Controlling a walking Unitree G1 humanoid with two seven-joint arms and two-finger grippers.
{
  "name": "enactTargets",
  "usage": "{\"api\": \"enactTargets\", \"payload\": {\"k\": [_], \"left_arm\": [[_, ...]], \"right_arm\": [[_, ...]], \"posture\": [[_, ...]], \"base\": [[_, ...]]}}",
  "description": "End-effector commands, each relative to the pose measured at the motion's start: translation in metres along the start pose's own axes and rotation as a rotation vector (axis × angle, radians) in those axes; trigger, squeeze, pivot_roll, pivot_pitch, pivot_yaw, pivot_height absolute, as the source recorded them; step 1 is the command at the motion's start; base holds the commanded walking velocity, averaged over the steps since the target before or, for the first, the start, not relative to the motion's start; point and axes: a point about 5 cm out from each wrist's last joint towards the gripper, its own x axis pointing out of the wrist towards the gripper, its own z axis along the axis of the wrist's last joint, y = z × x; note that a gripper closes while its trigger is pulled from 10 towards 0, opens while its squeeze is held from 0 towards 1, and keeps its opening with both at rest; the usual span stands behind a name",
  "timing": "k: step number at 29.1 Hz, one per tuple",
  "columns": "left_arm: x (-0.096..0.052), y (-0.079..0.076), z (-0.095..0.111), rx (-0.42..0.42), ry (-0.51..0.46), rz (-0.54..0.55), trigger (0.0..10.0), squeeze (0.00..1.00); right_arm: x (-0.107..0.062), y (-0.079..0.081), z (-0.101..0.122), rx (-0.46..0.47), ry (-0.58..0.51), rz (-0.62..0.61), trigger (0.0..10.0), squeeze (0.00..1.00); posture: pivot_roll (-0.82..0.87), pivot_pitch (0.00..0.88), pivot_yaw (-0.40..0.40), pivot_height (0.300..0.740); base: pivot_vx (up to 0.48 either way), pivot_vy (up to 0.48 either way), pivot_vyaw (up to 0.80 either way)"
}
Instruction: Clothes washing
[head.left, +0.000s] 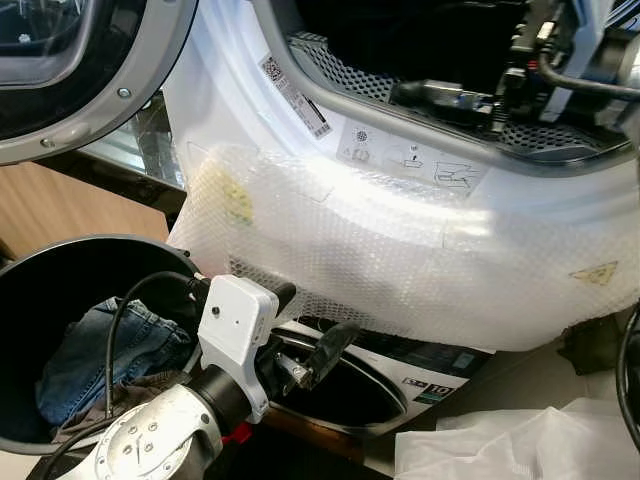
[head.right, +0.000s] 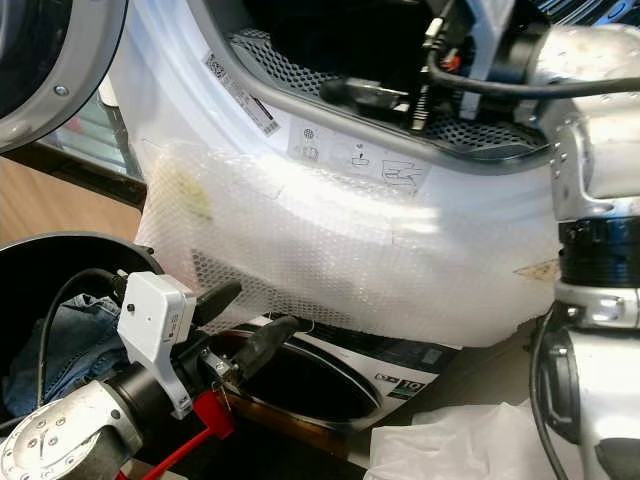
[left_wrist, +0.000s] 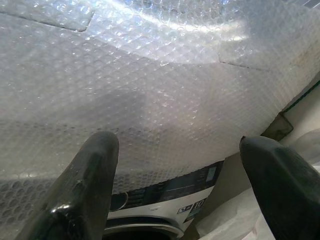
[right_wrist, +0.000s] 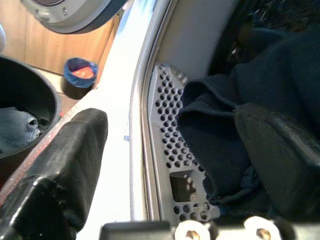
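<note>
Bubble wrap (head.left: 400, 250) covers the white dryer's front (head.left: 330, 110). The right gripper (right_wrist: 170, 150) reaches into the drum opening, fingers spread, empty, beside dark clothing (right_wrist: 260, 100). The left gripper (head.right: 235, 320) hovers wide open, empty, near the black laundry basket (head.left: 60, 270) holding jeans (head.left: 110, 350).

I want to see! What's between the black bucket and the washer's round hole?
In the eye views, the bubble wrap on the washer's front lies between the bucket and the opening.
</note>
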Motion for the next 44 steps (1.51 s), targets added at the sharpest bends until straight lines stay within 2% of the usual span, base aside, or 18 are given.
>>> {"api": "enactTargets", "payload": {"k": [1, 4, 6, 8, 10, 13, 16, 19, 21, 25, 28, 38, 40, 44], "left_arm": [[0.002, -0.003, -0.001, -0.005, 0.0, -0.018, 10.0, 0.0], [0.002, -0.003, -0.001, -0.007, -0.002, -0.02, 10.0, 0.0], [0.003, -0.003, -0.001, -0.006, -0.004, -0.023, 10.0, 0.0], [0.003, -0.003, -0.001, -0.007, -0.004, -0.023, 10.0, 0.0], [0.004, -0.003, -0.001, -0.008, -0.008, -0.024, 10.0, 0.0], [0.005, -0.003, 0.0, -0.007, -0.009, -0.027, 10.0, 0.0], [0.005, -0.003, 0.0, -0.007, -0.011, -0.028, 10.0, 0.0], [0.005, -0.003, 0.0, -0.005, -0.011, -0.027, 10.0, 0.0], [0.005, -0.003, 0.0, -0.005, -0.013, -0.026, 10.0, 0.0], [0.006, -0.003, 0.0, -0.007, -0.014, -0.027, 10.0, 0.0], [0.007, -0.003, 0.001, -0.007, -0.017, -0.028, 10.0, 0.0], [0.008, -0.003, 0.002, -0.005, -0.024, -0.032, 10.0, 0.0], [0.009, -0.003, 0.003, -0.004, -0.026, -0.034, 10.0, 0.0], [0.009, -0.005, 0.004, -0.004, -0.031, -0.038, 10.0, 0.0]], "right_arm": [[-0.011, 0.0, 0.007, -0.039, 0.009, -0.063, 10.0, 0.0], [-0.017, 0.002, 0.008, -0.096, 0.04, -0.151, 10.0, 0.0], [-0.021, 0.001, 0.002, -0.161, 0.103, -0.222, 10.0, 0.0], [-0.022, 0.001, 0.0, -0.171, 0.118, -0.241, 10.0, 0.0], [-0.023, 0.001, -0.009, -0.205, 0.176, -0.322, 10.0, 0.0], [-0.019, 0.005, -0.014, -0.233, 0.191, -0.33, 10.0, 0.0], [-0.016, 0.016, -0.02, -0.271, 0.202, -0.28, 9.7, 0.0], [-0.017, 0.017, -0.021, -0.318, 0.228, -0.272, 10.0, 0.0], [-0.019, 0.015, -0.022, -0.387, 0.266, -0.276, 10.0, 0.0], [-0.016, 0.012, -0.023, -0.428, 0.292, -0.316, 10.0, 0.0], [-0.011, 0.009, -0.024, -0.424, 0.307, -0.379, 10.0, 0.0], [0.007, 0.014, -0.041, -0.477, 0.39, -0.384, 10.0, 0.0], [0.011, 0.009, -0.046, -0.527, 0.435, -0.42, 10.0, 0.0], [0.012, -0.003, -0.048, -0.546, 0.474, -0.503, 10.0, 0.0]], "posture": [[0.02, 0.169, -0.217, 0.74], [0.01, 0.164, -0.22, 0.74], [0.01, 0.162, -0.219, 0.74], [0.01, 0.161, -0.22, 0.74], [0.01, 0.158, -0.22, 0.74], [0.01, 0.154, -0.22, 0.74], [0.01, 0.152, -0.221, 0.74], [0.01, 0.152, -0.221, 0.74], [0.01, 0.156, -0.221, 0.74], [0.0, 0.16, -0.219, 0.74], [0.0, 0.166, -0.218, 0.74], [-0.01, 0.174, -0.214, 0.74], [-0.01, 0.175, -0.214, 0.74], [0.0, 0.177, -0.217, 0.74]], "base": [[0.0, 0.0, 0.0], [0.0, 0.0, 0.0], [0.0, 0.0, 0.0], [0.0, 0.0, 0.0], [0.0, 0.0, 0.0], [0.0, 0.0, 0.0], [0.0, 0.0, 0.0], [0.0, 0.0, 0.0], [0.0, 0.0, 0.0], [0.0, 0.0, 0.0], [0.0, 0.0, 0.0], [0.0, 0.0, 0.0], [0.0, 0.0, 0.0], [0.0, 0.0, 0.0]]}}
